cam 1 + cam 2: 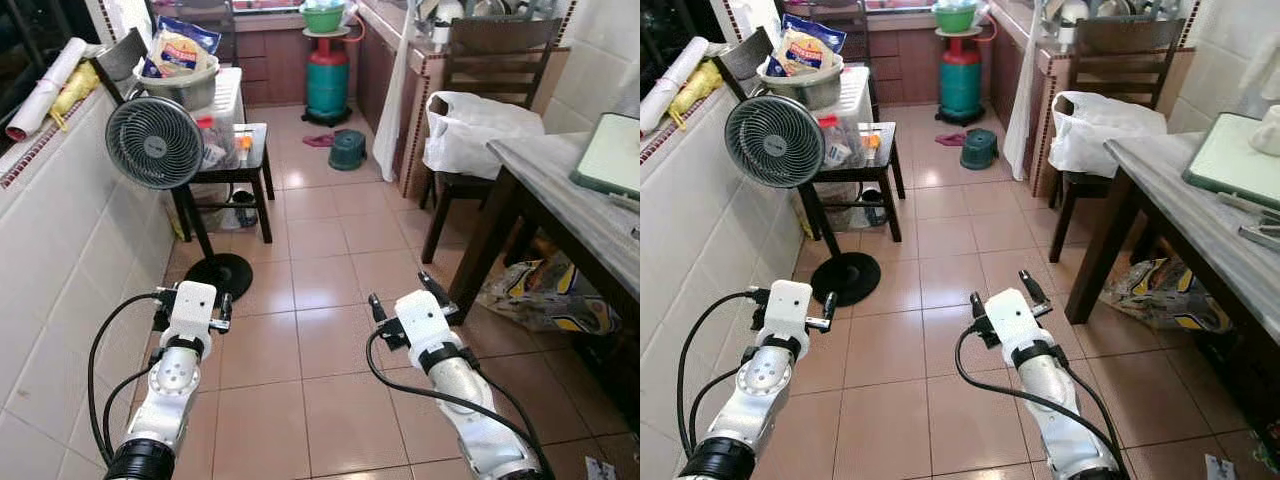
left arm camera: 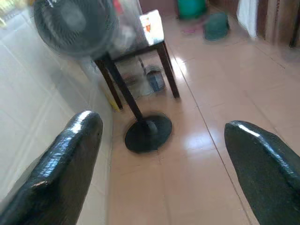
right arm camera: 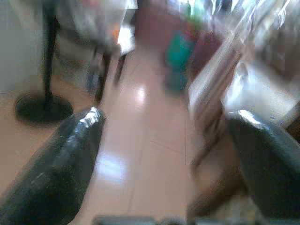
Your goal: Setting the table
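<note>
At the bottom of the head views both arms reach forward over the tiled floor (image 1: pixel 330 290), the left end effector (image 1: pixel 190 298) at lower left and the right end effector (image 1: pixel 405 298) at lower centre-right, neither holding anything. In each wrist view the two black fingers (image 2: pixel 70 168) stand wide apart with bare floor between them; the right wrist view is blurred, but its fingers (image 3: pixel 65 164) are likewise spread wide and empty. Just beyond the left end effector, the round black base of a standing fan (image 1: pixel 155 142) sits on the floor beside the white tiled wall at the left of the frame, the fan head rising on its pole at centre left. Behind the fan a dark side table (image 1: pixel 245 160) carries a plastic bag and small items, with a metal bowl (image 1: pixel 185 85) holding a snack packet above it. At the right edge of the frame stands the marble-topped bench (image 1: pixel 560 195), with a pale green board (image 1: pixel 610 155) lying on it. A dark wooden chair (image 1: pixel 490 60) draped with a white plastic bag (image 1: pixel 475 125) stands at the bench's far end. In the upper centre a green gas cylinder (image 1: pixel 327 80) stands with a green basin (image 1: pixel 322 15) on top, and a small green stool (image 1: pixel 347 150) sits on the floor in front of it.
</note>
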Motion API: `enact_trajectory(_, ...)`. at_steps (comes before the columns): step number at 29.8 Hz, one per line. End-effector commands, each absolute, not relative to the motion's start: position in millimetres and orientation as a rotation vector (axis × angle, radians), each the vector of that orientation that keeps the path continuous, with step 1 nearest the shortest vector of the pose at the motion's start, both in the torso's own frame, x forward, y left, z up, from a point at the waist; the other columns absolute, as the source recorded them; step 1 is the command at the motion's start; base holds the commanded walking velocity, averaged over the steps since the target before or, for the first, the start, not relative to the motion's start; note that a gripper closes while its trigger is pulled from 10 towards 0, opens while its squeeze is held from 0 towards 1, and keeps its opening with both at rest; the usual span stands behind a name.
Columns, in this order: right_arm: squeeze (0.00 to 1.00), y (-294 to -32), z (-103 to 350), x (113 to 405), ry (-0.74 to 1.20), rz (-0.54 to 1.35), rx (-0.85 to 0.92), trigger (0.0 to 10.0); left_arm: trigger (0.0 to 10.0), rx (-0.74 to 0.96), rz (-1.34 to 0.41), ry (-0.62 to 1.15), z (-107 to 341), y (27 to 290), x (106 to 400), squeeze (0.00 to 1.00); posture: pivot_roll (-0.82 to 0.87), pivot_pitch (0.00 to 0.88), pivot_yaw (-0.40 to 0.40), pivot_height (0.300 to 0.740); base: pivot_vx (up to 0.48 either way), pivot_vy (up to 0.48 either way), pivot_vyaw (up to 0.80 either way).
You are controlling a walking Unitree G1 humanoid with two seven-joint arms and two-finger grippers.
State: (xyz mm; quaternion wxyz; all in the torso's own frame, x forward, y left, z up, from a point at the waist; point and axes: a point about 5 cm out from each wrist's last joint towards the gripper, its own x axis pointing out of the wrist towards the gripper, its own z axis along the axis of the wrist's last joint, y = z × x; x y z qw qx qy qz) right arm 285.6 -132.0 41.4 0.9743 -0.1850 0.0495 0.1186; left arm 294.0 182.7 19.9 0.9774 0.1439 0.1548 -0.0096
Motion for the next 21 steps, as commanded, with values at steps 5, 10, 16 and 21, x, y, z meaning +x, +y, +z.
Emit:
enact_trajectory(5,0.08,-151,-26,252,0.474,0.182,-0.279,10.0,10.0,0.316,-0.170,0.620,-38,165,251,0.00,-0.05,0.000,0.036,0.740,0.000,0.000,0.00)
enact_trajectory(10,0.00,-154,-51,231,0.649,0.176,-0.238,10.0,10.0,0.295,-0.215,0.765,-58,161,229,0.00,-0.05,0.000,0.030,0.740,0.000,0.000,0.00)
enact_trajectory(16,0.00,-151,-68,212,0.776,0.202,-0.224,10.0,10.0,0.305,-0.204,0.898,-73,172,207,0.00,-0.05,0.000,0.025,0.740,0.000,0.000,0.00)
enact_trajectory(21,0.00,-153,-75,201,0.845,0.202,-0.195,10.0,10.0,0.308,-0.166,0.973,-79,186,195,0.00,-0.05,0.000,0.024,0.740,0.000,0.000,0.00)
